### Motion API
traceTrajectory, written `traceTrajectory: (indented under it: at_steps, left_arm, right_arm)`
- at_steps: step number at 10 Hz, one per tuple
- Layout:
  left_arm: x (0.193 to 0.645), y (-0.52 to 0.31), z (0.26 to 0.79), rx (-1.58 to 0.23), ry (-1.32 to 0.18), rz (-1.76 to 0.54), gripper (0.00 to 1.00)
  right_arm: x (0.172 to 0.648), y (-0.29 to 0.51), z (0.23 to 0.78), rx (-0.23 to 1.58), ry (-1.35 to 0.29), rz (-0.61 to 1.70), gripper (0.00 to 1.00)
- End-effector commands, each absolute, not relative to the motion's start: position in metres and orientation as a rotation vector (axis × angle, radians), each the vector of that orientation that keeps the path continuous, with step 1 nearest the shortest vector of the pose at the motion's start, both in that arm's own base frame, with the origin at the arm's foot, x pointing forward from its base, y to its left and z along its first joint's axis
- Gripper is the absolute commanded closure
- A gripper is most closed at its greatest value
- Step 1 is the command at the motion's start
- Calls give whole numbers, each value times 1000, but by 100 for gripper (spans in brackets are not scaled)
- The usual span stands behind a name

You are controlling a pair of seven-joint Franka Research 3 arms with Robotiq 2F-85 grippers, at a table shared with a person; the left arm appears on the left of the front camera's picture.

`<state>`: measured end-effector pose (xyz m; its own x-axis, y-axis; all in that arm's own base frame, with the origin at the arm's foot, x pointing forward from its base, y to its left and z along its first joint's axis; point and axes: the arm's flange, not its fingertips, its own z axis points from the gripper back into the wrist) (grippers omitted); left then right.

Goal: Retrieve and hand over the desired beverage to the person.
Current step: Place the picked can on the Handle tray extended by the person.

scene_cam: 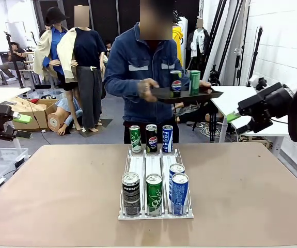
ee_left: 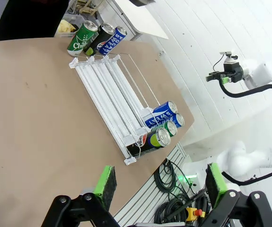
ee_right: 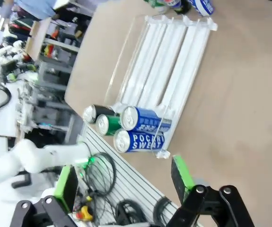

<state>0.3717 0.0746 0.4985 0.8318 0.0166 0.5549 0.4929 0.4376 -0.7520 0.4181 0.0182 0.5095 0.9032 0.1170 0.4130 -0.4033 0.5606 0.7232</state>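
I see the person [scene_cam: 145,72] in a denim jacket standing at the far side of the table [scene_cam: 251,191], holding a flat dark tray [scene_cam: 185,95] in both hands; one hand [scene_cam: 148,89] grips its edge. Two cans stand upright on the tray, one dark [scene_cam: 175,81], one green [scene_cam: 194,81].

On the matte tan tabletop sits a clear plastic rack [scene_cam: 153,175] with three white lanes. At its near end: a black Pepsi can [scene_cam: 130,191], a green can [scene_cam: 154,192], and two blue Pocari cans [scene_cam: 179,192] one behind the other. Three more cans stand at the far end [scene_cam: 152,138]: green, black, blue.

My left gripper [ee_left: 160,185] hangs high over the table, green pads spread wide, nothing between them. My right gripper [ee_right: 124,180] is likewise wide apart and empty, high up, well to the right of the rack.
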Motion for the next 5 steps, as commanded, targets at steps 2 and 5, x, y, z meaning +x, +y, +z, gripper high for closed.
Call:
traceTrajectory:
  at_steps: [2, 5]
  left_arm:
    - [369, 77, 499, -1086, -532, -323, 0]
    - [369, 77, 499, -1086, -532, -323, 0]
  right_arm:
    - [421, -9, 479, 1090, -412, 289, 0]
    - [424, -30, 450, 1219, -446, 279, 0]
